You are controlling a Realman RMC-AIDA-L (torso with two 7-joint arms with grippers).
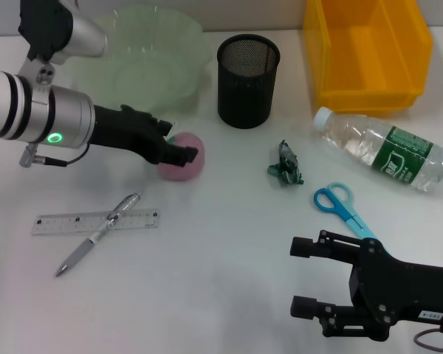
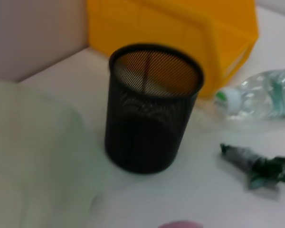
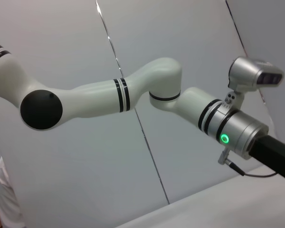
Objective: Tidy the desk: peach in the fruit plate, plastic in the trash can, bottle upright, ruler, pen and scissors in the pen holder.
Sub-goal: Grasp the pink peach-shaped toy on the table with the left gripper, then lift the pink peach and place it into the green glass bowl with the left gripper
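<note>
My left gripper [image 1: 183, 153] sits right over the top of the pink peach [image 1: 186, 171], which lies on the table just in front of the pale green fruit plate [image 1: 144, 70]. Only a pink sliver of the peach [image 2: 180, 224] shows in the left wrist view. The black mesh pen holder [image 1: 248, 70] stands upright. A crumpled green plastic wrapper [image 1: 286, 166], blue scissors [image 1: 340, 204] and a clear bottle [image 1: 384, 147] on its side lie to the right. At front left, the pen [image 1: 100, 234] lies across the ruler [image 1: 96, 221]. My right gripper [image 1: 301, 276] is open at front right, holding nothing.
A yellow bin [image 1: 369, 51] stands at the back right, behind the bottle. The left wrist view shows the pen holder [image 2: 147, 118], the bin [image 2: 180, 28] and the wrapper [image 2: 259, 164]. The right wrist view shows only my left arm [image 3: 133, 90] against a wall.
</note>
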